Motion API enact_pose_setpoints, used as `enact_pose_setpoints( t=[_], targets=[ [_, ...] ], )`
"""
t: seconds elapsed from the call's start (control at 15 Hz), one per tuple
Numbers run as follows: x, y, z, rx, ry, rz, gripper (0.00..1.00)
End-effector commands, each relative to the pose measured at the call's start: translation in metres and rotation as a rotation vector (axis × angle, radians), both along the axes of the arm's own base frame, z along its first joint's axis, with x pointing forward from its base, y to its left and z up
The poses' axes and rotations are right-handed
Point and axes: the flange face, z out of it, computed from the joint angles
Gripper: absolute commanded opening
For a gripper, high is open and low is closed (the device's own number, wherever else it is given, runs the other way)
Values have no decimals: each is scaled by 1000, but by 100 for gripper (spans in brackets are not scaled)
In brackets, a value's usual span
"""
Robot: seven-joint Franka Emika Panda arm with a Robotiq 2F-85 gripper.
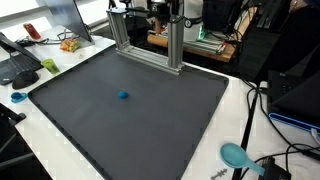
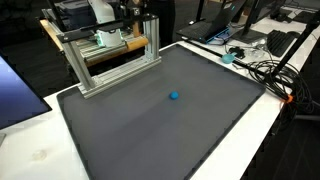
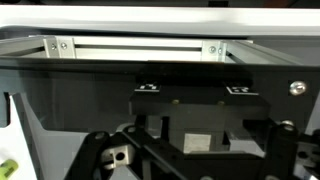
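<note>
Facing an aluminium frame (image 3: pixel 140 47) — gripper (image 3: pixel 195 160) spread wide, blue ball (image 1: pixel 123 96) on dark mat (image 1: pixel 170 125)

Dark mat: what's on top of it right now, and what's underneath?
Only a small blue ball lies on the dark mat, near its middle. An aluminium frame stands at its far edge. Underneath is covered; white table shows around it.
</note>
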Motion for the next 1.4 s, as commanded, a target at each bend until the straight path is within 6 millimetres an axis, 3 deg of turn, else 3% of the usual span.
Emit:
enact_pose_setpoints(
  t=[0.0,0.4,0.53,0.87,1.33],
  targets=[
    [-11,0,4,30,-1,-19,69],
    [-11,-1,7,31,-12,-40,27],
    [-11,-2,9,29,-21,-45,22],
    [4,-3,16,17,-68,-46,22],
    [56,-4,46,18,-173,-20,22]
  ],
)
